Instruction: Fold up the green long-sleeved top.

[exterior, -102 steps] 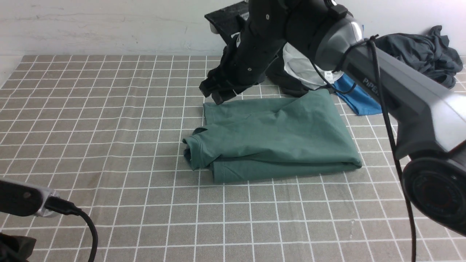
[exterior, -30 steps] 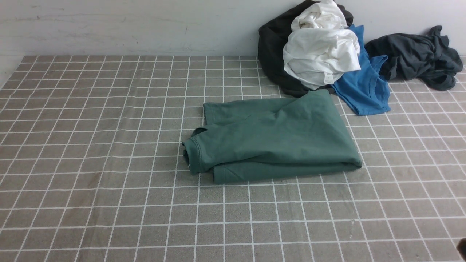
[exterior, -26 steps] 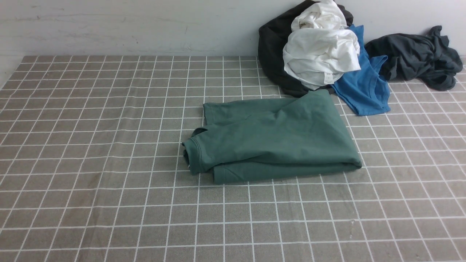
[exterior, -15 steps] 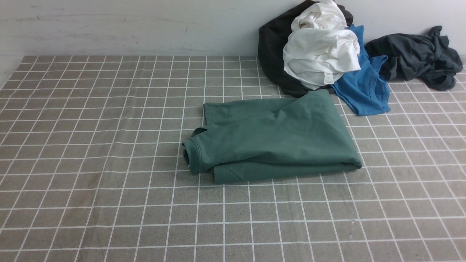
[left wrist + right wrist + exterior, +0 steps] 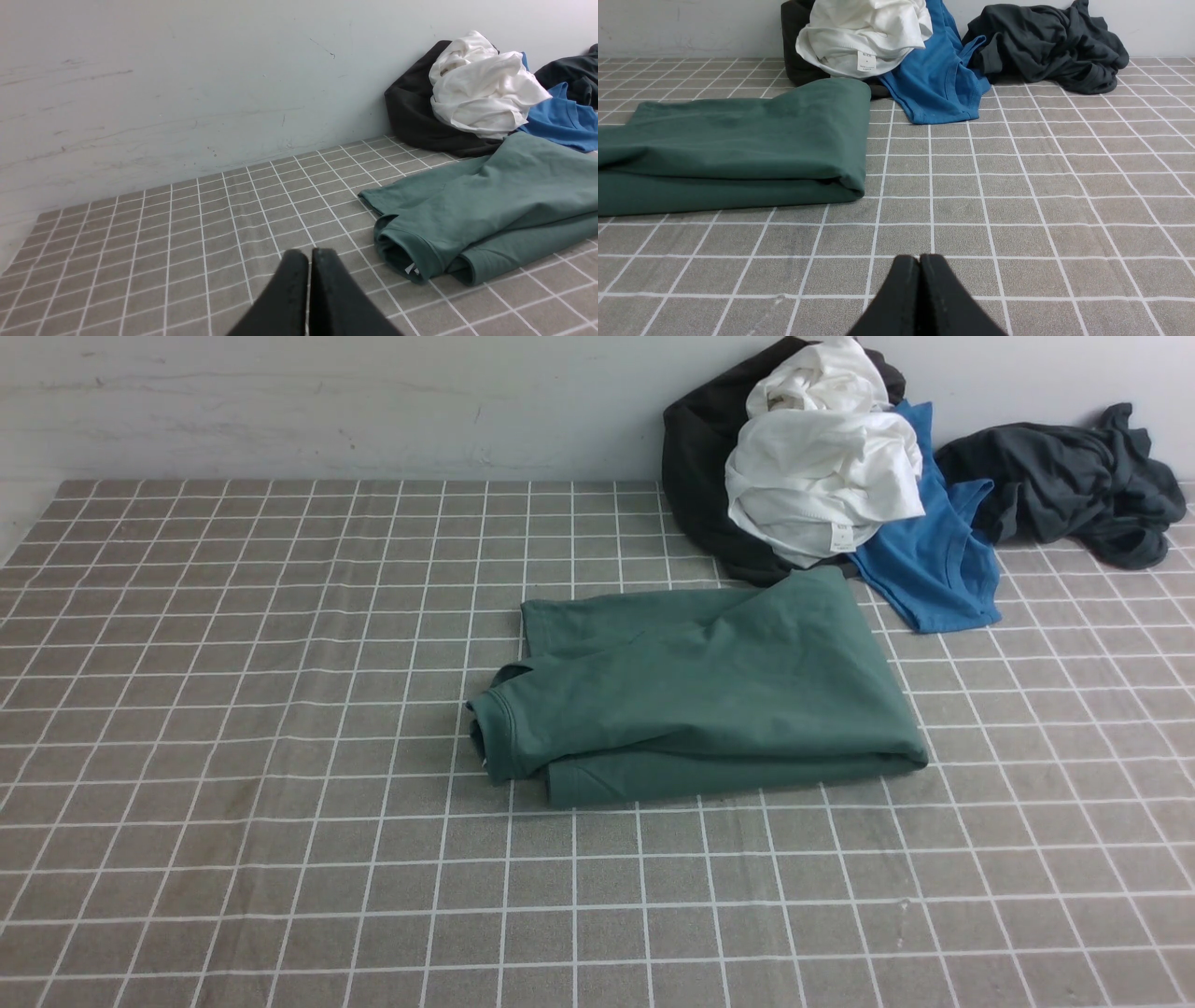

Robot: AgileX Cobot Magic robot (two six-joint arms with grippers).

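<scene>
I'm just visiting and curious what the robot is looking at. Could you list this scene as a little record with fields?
surface: table under a grey checked cloth, against a pale wall
green top: folded into a flat bundle, mid-table, one cuffed sleeve end poking out on the robot's left
pile behind it: white garment on a black garment, blue T-shirt beside them
far right: crumpled dark grey garment
left gripper: shut, empty, apart from the top
right gripper: shut, empty, apart from the top
task state: top looks folded
</scene>
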